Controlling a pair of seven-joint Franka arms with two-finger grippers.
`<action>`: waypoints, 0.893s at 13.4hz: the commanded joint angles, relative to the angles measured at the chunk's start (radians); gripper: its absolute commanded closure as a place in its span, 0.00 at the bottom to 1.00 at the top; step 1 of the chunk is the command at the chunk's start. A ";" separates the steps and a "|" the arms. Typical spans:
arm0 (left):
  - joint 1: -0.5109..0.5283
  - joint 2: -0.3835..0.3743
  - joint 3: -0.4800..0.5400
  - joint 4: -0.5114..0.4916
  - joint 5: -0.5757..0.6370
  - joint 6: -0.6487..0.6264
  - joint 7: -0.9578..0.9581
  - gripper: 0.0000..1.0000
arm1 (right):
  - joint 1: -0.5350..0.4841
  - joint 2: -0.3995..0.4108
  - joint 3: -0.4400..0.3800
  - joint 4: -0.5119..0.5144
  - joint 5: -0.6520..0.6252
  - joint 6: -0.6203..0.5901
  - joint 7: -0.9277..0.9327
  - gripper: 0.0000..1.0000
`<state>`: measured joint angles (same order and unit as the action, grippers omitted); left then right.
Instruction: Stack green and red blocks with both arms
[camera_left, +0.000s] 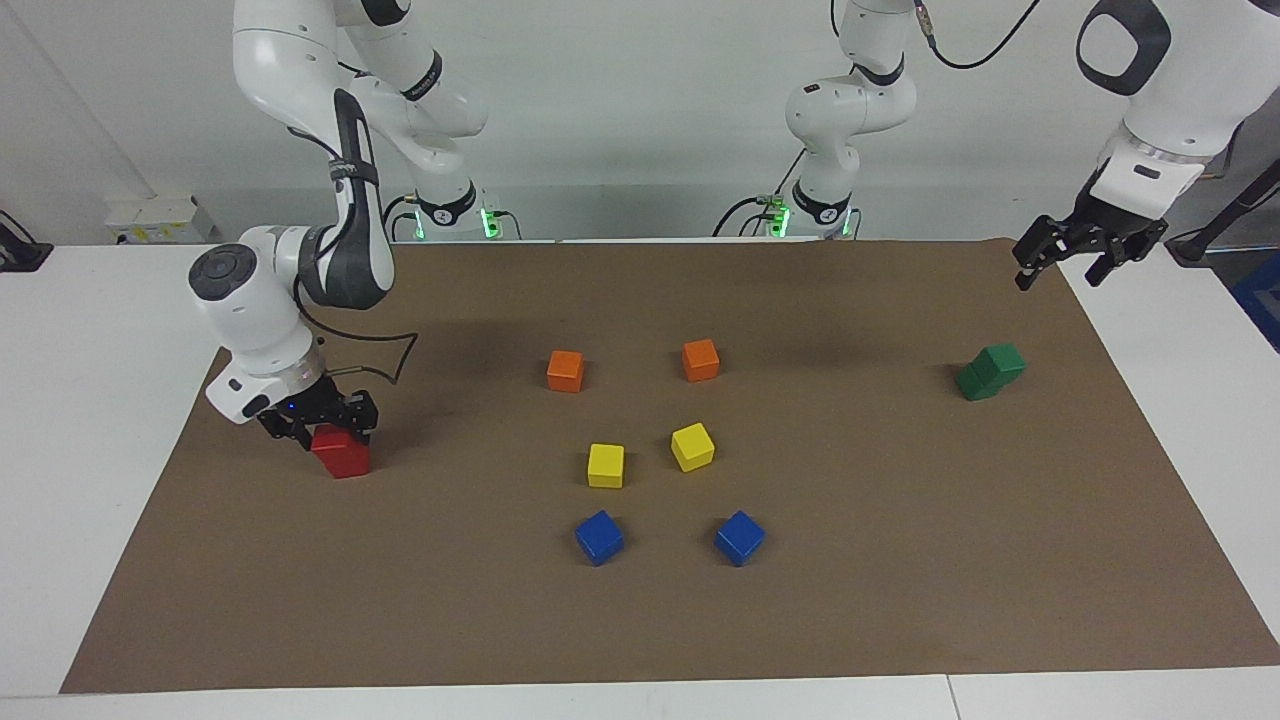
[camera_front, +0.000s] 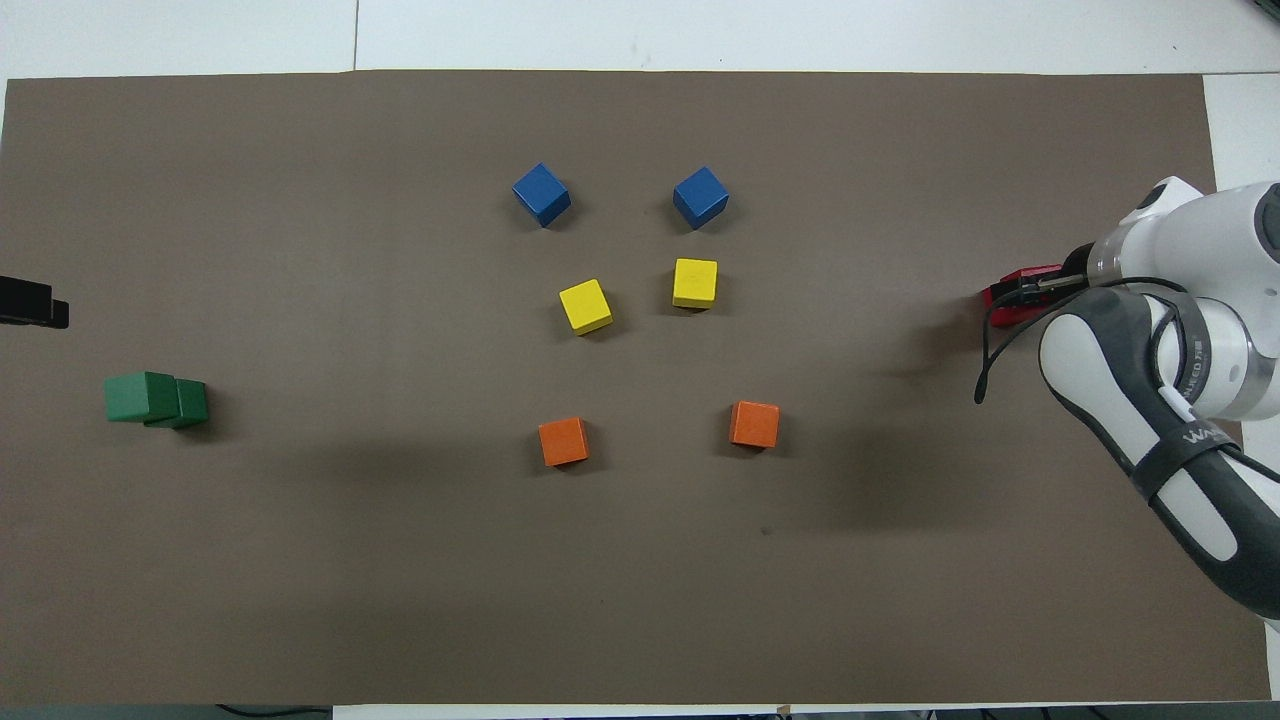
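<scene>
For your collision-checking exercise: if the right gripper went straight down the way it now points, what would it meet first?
Most likely the top red cube of the red stack: the right gripper sits directly over it, seemingly around it already; contact is unclear.
</scene>
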<state>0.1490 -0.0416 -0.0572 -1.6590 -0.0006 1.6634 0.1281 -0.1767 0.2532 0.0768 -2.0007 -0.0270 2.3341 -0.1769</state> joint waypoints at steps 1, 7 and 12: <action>-0.022 0.023 0.010 0.067 -0.018 -0.083 -0.012 0.00 | -0.012 -0.015 0.006 -0.024 -0.002 0.024 -0.039 0.00; -0.130 0.013 0.039 0.079 -0.022 -0.128 -0.038 0.00 | 0.003 -0.094 0.009 0.109 -0.002 -0.218 -0.030 0.00; -0.163 0.014 0.063 0.080 -0.021 -0.120 -0.039 0.00 | 0.063 -0.261 0.026 0.200 0.015 -0.496 0.071 0.00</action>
<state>0.0054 -0.0408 -0.0164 -1.6059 -0.0140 1.5605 0.0983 -0.1409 0.0585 0.0872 -1.7960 -0.0201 1.9015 -0.1668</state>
